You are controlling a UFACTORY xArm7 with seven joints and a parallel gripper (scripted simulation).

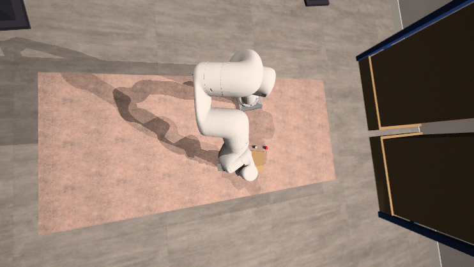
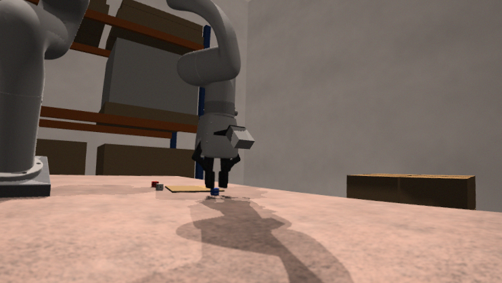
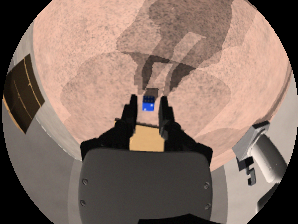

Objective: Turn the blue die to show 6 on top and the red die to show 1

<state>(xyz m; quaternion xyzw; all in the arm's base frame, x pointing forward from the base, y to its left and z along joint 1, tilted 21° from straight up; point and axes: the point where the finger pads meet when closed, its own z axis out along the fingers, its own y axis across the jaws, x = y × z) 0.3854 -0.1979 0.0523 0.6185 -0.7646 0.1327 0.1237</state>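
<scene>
The blue die (image 2: 214,191) (image 3: 148,106) rests on the table just off the mat's edge; pips show on its faces, but I cannot read the numbers surely. My gripper (image 2: 216,184) (image 3: 148,103) points down just above it, fingers partly open with nothing between them. In the top view the arm hides the blue die and the gripper. The tan mat (image 1: 259,158) (image 2: 184,189) (image 3: 146,141) lies flat. The red die (image 1: 266,147) (image 2: 154,183) and the white die (image 1: 255,147) (image 2: 159,187) stand apart on the table beside the mat; their top faces are too small to read.
The arm (image 1: 225,122) reaches over the pinkish table top (image 1: 115,185) from its base (image 1: 250,105) and covers part of the mat. Shelves with boxes (image 2: 151,77) stand behind, and a brown box (image 2: 411,191) stands beyond the table.
</scene>
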